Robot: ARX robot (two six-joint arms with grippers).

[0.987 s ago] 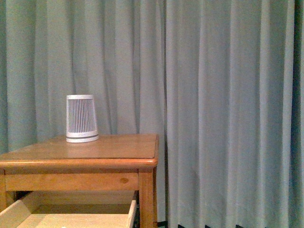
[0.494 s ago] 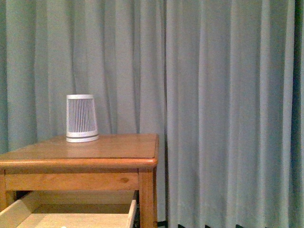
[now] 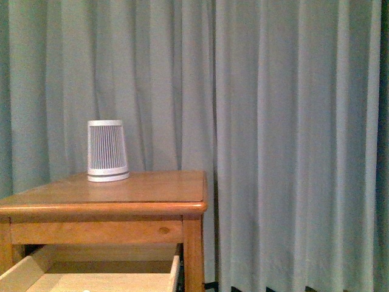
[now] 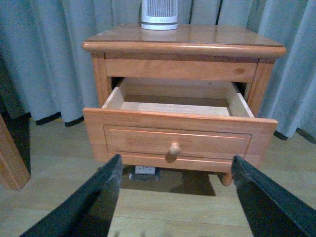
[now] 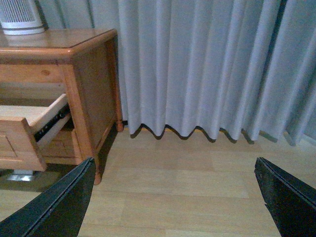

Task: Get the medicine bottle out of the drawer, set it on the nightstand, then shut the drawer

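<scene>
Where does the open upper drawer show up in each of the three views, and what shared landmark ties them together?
Front view: the drawer, bottom left, cut by the frame edge.
Left wrist view: the drawer, central, open, its front facing the camera.
Right wrist view: only one corner, at the picture's border.
Shared landmark: the ribbed white device on the nightstand.

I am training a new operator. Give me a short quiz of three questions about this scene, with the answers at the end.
1. True or false: the drawer is fully shut.
2. What stands on top of the nightstand? A) a ribbed white cylinder B) a lamp C) a book
3. What does the left gripper hold?

Key: 1 false, it is pulled out; 2 A; 3 nothing, it is open and empty.
</scene>
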